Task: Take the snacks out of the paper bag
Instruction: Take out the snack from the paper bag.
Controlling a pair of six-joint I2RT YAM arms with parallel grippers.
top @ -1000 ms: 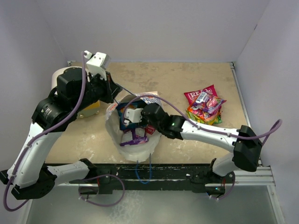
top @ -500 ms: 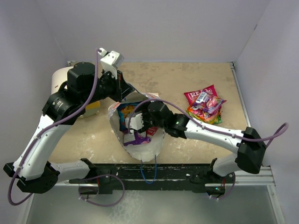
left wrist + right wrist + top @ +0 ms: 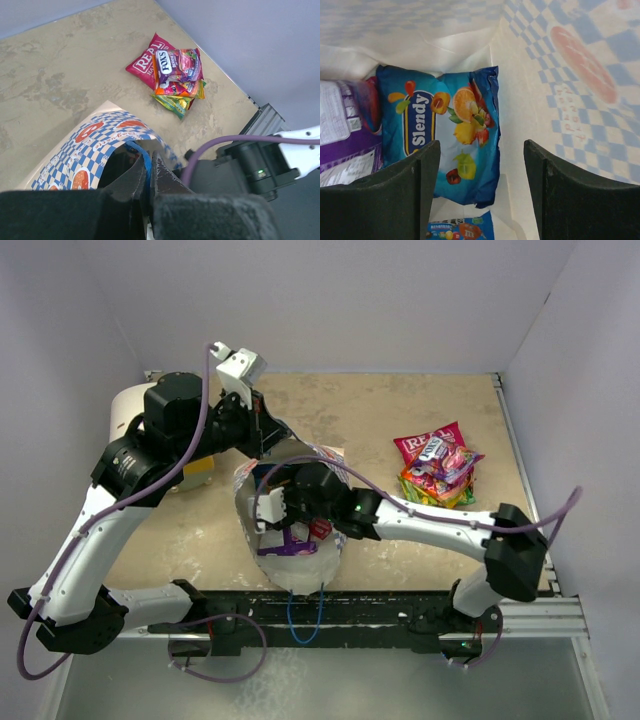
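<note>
Lying inside the paper bag [image 3: 580, 75], a blue packet [image 3: 445, 135] — right wrist view, and partly in the top external view.

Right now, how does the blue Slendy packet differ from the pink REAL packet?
The blue packet lies inside the paper bag; the pink packet lies out on the table. The blue packet shows most of its front; the pink packet is partly covered by other snacks. Both are glossy snack packets.

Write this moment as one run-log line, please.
left tool: shut on bag handle | right tool: open, inside paper bag, above blue packet | on table: pile of snacks
</note>
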